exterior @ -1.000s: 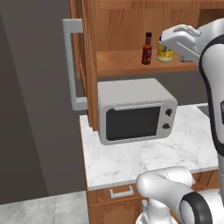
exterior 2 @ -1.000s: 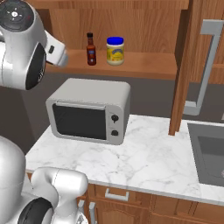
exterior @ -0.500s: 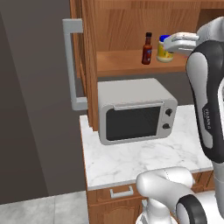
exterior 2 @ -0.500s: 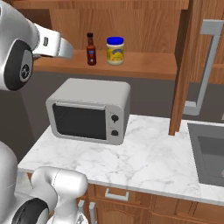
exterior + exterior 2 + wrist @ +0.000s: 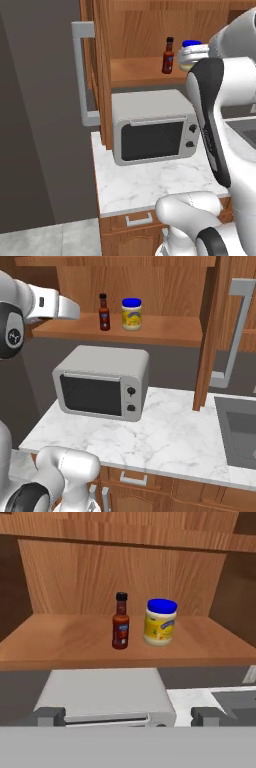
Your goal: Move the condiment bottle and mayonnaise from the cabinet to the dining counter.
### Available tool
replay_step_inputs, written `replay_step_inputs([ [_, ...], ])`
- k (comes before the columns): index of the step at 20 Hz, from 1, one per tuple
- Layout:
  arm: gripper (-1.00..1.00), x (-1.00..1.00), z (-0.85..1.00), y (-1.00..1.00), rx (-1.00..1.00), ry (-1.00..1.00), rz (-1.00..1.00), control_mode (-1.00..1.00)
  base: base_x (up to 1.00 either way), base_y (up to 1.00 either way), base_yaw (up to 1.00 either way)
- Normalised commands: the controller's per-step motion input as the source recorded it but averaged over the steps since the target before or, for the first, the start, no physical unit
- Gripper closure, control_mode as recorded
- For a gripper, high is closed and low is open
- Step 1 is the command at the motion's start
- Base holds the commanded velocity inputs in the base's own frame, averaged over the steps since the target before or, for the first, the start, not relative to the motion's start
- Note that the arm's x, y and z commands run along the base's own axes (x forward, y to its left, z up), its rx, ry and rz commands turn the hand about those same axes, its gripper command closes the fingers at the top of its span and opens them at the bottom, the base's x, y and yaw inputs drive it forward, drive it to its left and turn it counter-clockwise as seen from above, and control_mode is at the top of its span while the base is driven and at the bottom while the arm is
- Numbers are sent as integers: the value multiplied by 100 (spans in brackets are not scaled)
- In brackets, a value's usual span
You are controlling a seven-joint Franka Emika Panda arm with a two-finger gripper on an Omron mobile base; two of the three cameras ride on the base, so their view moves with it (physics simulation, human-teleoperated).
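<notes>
The condiment bottle (image 5: 120,622), slim, dark red with a black cap, stands upright on the shelf of the open wooden cabinet (image 5: 70,643). Just to its right stands the mayonnaise (image 5: 160,623), a pale yellow jar with a blue lid. Both also appear in the right base view: bottle (image 5: 104,312), mayonnaise (image 5: 131,314). In the left base view the bottle (image 5: 169,56) is plain, while my arm covers part of the mayonnaise (image 5: 188,49). My gripper (image 5: 128,717) is open and empty, level with the shelf's front edge and short of both things. The dining counter is out of view.
A grey microwave (image 5: 102,382) sits on the marble worktop (image 5: 170,438) right under the shelf. An open cabinet door with a grey bar handle (image 5: 82,75) hangs at the left, another (image 5: 232,336) at the right. A sink (image 5: 240,431) lies at the far right.
My forearm has swung across in front of the cabinet, and the hand has levelled toward the shelf. The bottle and the jar have not moved. The gripper stays open.
</notes>
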Motion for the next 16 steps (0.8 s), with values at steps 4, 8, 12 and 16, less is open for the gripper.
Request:
replay_step_inputs([
  [4,-100,32,-1,0,0,5,-9,-100,0,0,0],
  [8,-100,44,-2,0,0,8,-6,-100,0,0,0],
  [12,-100,51,-8,0,0,6,-3,-100,0,0,0],
  [16,-100,52,-10,0,0,3,0,-100,0,0,0],
])
